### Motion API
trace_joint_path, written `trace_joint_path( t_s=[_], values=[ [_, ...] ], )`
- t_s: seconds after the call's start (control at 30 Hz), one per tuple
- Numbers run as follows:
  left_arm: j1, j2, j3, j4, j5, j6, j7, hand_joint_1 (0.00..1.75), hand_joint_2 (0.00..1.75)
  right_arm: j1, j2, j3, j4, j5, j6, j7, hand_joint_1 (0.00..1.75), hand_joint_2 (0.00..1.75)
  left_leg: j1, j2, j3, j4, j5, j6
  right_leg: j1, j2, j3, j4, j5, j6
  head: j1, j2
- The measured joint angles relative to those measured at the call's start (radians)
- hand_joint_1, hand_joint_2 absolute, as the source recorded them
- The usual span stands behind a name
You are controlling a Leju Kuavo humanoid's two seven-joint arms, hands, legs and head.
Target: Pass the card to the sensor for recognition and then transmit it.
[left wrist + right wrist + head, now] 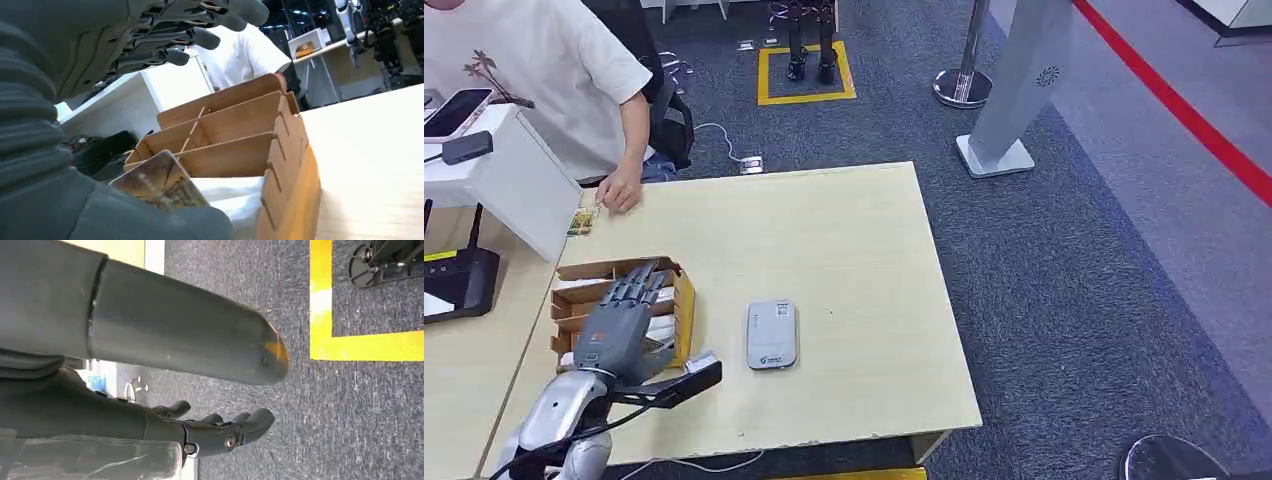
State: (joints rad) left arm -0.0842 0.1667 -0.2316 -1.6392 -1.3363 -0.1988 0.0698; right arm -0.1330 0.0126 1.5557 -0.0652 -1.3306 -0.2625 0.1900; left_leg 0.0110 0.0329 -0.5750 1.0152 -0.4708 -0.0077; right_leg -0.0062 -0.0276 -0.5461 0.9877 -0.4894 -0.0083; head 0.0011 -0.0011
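Left hand (619, 318) hovering over brown divided cardboard box (682, 300) at table's near-left, fingers apart, holding nothing. Picture-printed card (160, 182) lying in box w/ white cards, just under palm. Grey rectangular sensor pad (771, 334) sitting right of box. Right hand (220, 432) hanging over carpet, fingers spread, holding nothing.

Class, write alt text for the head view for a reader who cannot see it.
The robot's left hand hovers over a wooden divided box on a pale table, with a grey card sensor beside it. A person in white rests a hand near a card.
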Motion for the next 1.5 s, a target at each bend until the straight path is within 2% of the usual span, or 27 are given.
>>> trace_joint_path(
  t_s=[0.23,0.6,1.5],
  values=[
    [0.065,0.023,0.005,-0.056,-0.006,-0.018,0.019,0.0,1.75,0.0,0.0,0.0,0.0,-0.017,-0.002,0.002,0.0,0.0,0.0,0.0,0.0,0.0,0.0,0.0,0.0,0.0,0.0,0.0,0.0,0.0,0.0,0.0],
    [0.118,0.029,0.01,-0.095,-0.01,-0.02,0.022,0.0,1.75,0.0,0.0,0.0,0.0,-0.02,-0.006,0.004,0.0,0.0,0.0,0.0,0.0,0.0,0.0,0.0,0.0,-0.001,0.0,0.0,0.0,0.0,0.0,0.0],
    [0.052,0.022,0.082,-0.079,-0.019,-0.039,0.032,0.0,1.75,0.0,0.0,0.0,0.0,0.003,-0.001,0.017,0.0,0.0,0.0,0.0,0.0,0.0,0.0,0.0,0.0,-0.001,0.0,0.0,0.0,0.0,0.0,0.0]
  ],
)
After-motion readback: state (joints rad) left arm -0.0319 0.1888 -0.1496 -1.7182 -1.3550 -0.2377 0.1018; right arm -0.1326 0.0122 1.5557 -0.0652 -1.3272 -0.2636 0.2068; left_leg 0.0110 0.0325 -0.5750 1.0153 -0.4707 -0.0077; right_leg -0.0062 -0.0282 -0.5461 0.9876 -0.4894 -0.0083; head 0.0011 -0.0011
